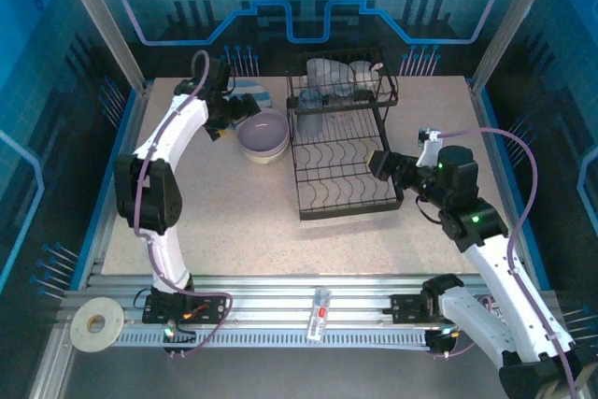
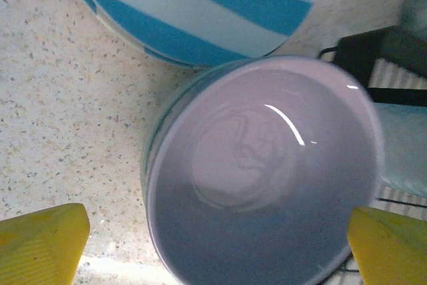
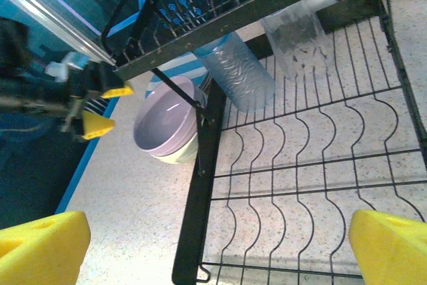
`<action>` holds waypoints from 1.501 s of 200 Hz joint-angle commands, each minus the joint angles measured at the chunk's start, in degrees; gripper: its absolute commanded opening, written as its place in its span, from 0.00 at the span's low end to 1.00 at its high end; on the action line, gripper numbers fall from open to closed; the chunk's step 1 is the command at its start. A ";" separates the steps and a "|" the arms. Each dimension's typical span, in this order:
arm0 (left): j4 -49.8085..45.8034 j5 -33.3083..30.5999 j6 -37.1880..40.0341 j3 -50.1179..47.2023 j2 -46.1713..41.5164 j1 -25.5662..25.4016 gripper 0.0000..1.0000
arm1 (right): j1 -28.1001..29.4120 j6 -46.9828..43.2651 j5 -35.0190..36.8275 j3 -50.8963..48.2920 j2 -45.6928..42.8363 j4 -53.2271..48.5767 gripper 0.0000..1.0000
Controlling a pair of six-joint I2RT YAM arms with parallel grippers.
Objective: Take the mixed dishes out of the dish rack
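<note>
**Asker:** Where do the dishes sit, taking the dish rack (image 1: 297, 167) as the landmark?

**Describer:** Just left of the rack, on the speckled table (image 1: 234, 221), a lavender bowl (image 1: 263, 133) is nested inside a pale green bowl (image 3: 179, 156), close against the rack's left frame. A blue-and-white striped plate (image 1: 250, 92) lies just behind the bowls, level with the rack's back half. Clear plastic cups (image 1: 325, 77) rest on the rack's lower tier.

**Asker:** And the left gripper (image 1: 227, 119)?

**Describer:** It hangs over the bowls on the side away from the rack. Its own wrist camera looks straight down into the lavender bowl. Its yellow fingers (image 2: 40, 245) are spread wide, one past each side of the rim, and they clamp nothing.

**Asker:** The right gripper (image 1: 383, 163)?

**Describer:** It is at the rack's right edge, high above the bottom tier, and faces across the wire grid toward the bowls. Its jaws are wide apart and empty. The cups are below and ahead of it, well apart from its fingers.
</note>
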 commanded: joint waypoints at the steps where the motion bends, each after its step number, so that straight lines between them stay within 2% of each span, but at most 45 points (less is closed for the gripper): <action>1: 2.75 2.96 -0.43 -2.31 -7.22 0.25 0.99 | 0.07 1.18 3.29 1.55 1.06 -0.82 1.00; 34: 5.43 8.05 -2.96 -9.74 -15.80 0.06 0.99 | -0.65 2.87 4.42 1.60 3.69 -0.26 1.00; 65: 4.91 8.62 -5.22 -18.45 -24.81 -1.85 0.91 | -1.95 5.50 5.00 0.90 6.93 1.32 1.00; 91: 4.12 7.08 -6.18 -24.76 -30.85 -6.50 0.87 | -3.45 8.26 5.72 0.42 9.86 2.80 1.00; 113: 3.36 4.38 -6.98 -27.67 -32.35 -13.24 0.84 | -3.60 8.66 6.85 0.41 11.58 4.33 1.00; 155: 3.32 0.69 -7.55 -28.56 -26.85 -25.11 0.78 | -4.79 7.79 7.64 0.11 12.66 5.95 1.00; 188: 1.96 -1.04 -5.08 -24.09 -19.35 -30.49 0.76 | -5.66 7.86 6.58 -0.27 11.75 5.21 1.00; 224: 0.66 -2.12 -4.19 -19.88 -12.36 -33.42 0.74 | -7.04 8.72 4.83 -2.07 10.09 3.49 1.00; 268: -0.50 -4.11 -5.56 -17.54 -7.16 -33.48 0.66 | -8.38 8.07 3.70 -2.46 9.15 3.15 1.00; 300: -1.16 -6.42 -6.35 -16.85 -5.56 -33.53 0.64 | -8.91 6.97 3.22 -1.98 9.23 3.20 1.00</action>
